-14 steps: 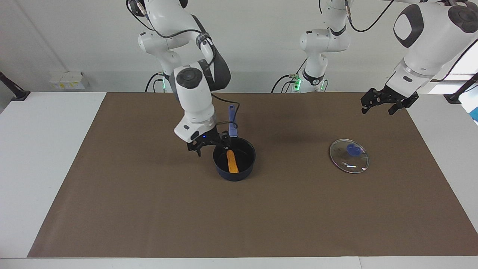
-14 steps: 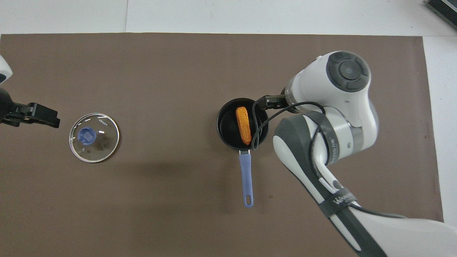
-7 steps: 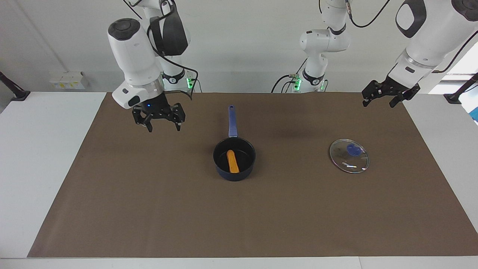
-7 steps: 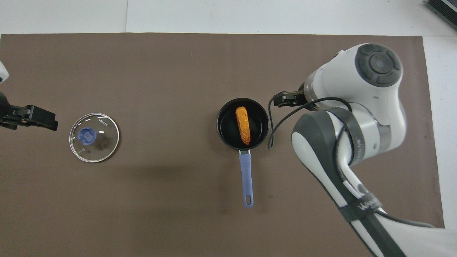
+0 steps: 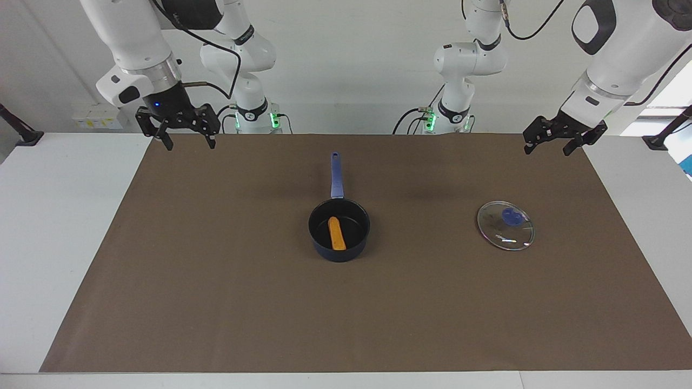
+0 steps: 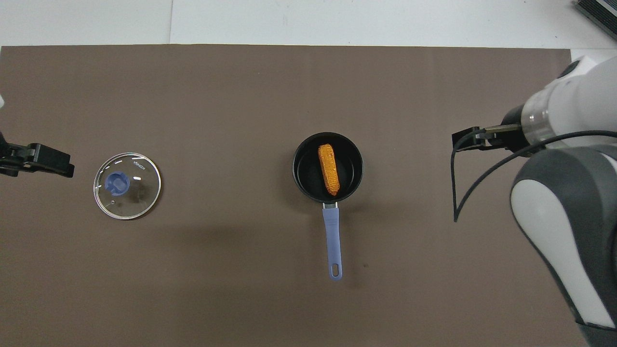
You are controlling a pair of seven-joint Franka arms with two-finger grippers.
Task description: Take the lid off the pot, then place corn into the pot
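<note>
1. The facing view shows parts of both arms, their bases with green lights, and the white wall. The overhead view shows only the tips of the grippers and part of the right arm.
2. The right gripper (image 5: 186, 136) hangs in the air over the brown mat (image 5: 216, 302), toward the right arm's end of the counter (image 5: 54, 243). Its fingers (image 5: 167, 143) are spread wide and point down. They hold nothing and touch nothing.
3. In the overhead view a black cable (image 6: 455, 193) loops down from the right gripper (image 6: 462, 140). The facing view shows that cable less clearly.
4. The pot (image 5: 339, 229) sits in the middle of the mat. Its long blue handle (image 5: 335, 175) points toward the robots. The overhead view shows the hole at the end of the handle.
5. The corn (image 5: 336, 233) lies inside the pot, on the black bottom. In the overhead view the corn (image 6: 328, 169) shows its bumpy orange skin, and it leans a little slantwise in the pot (image 6: 328, 166).
6. The lid (image 5: 505, 225) lies flat on the mat, well apart from the pot, toward the left arm's end of the counter. Its blue knob (image 5: 511, 216) faces up. Only the overhead view shows the small white letters on the lid (image 6: 127, 185).
7. The left gripper (image 5: 550, 147) hangs in the air over the mat's edge at the left arm's end. Its fingers (image 5: 527, 148) are wide apart and hold nothing. It is well apart from the lid.
</note>
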